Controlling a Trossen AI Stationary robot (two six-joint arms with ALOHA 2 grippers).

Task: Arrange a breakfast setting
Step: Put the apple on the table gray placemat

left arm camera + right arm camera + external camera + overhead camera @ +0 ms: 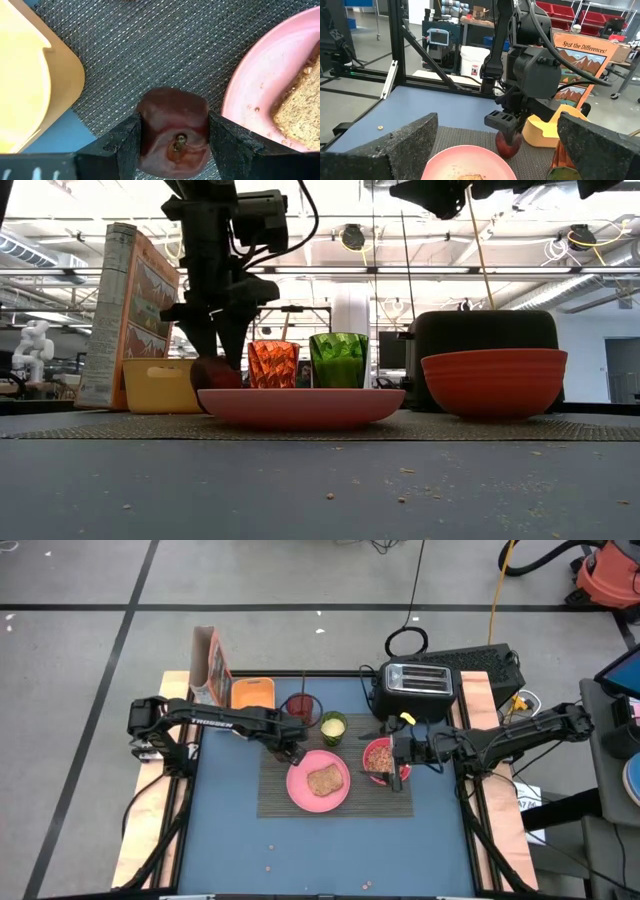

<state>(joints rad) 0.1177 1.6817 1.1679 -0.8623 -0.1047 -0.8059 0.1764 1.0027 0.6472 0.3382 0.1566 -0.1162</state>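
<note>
Dark-red fruit (173, 130) wrinkled, stem end facing wrist camera; lower part just inside frame edge. Left hand (174, 145) clenched on fruit, over dark woven placemat (150, 50), just beside pink plate (265, 85). In low view fruit (212, 372) half hidden behind plate rim; contact with mat unclear. Toast slice (324, 781) on plate, only corner visible in left wrist view. Right hand (397, 753) spread wide, holding nothing, over pink-red bowl (379, 756). Red tumbler (272, 364), green cup (339, 360) behind plate.
</note>
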